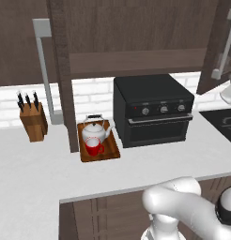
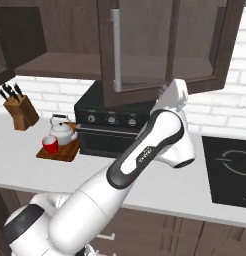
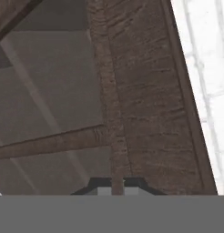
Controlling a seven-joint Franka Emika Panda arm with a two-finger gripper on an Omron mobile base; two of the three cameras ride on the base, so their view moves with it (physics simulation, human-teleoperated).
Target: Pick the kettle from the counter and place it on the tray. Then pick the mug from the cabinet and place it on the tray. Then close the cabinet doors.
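Note:
The white-grey kettle and the red mug both stand on the wooden tray on the counter. Above them the cabinet is open, its shelf bare. Its left door stands edge-on with a grey bar handle. The right door hangs part-way open. My arm reaches up so the hand sits against that door's lower frame. In the hand view my gripper is shut, tips nearly touching, pressed close to the wooden door frame.
A black countertop oven stands right of the tray, under the cabinet. A knife block sits at the left by the brick wall. A dark hob lies at the right end of the counter.

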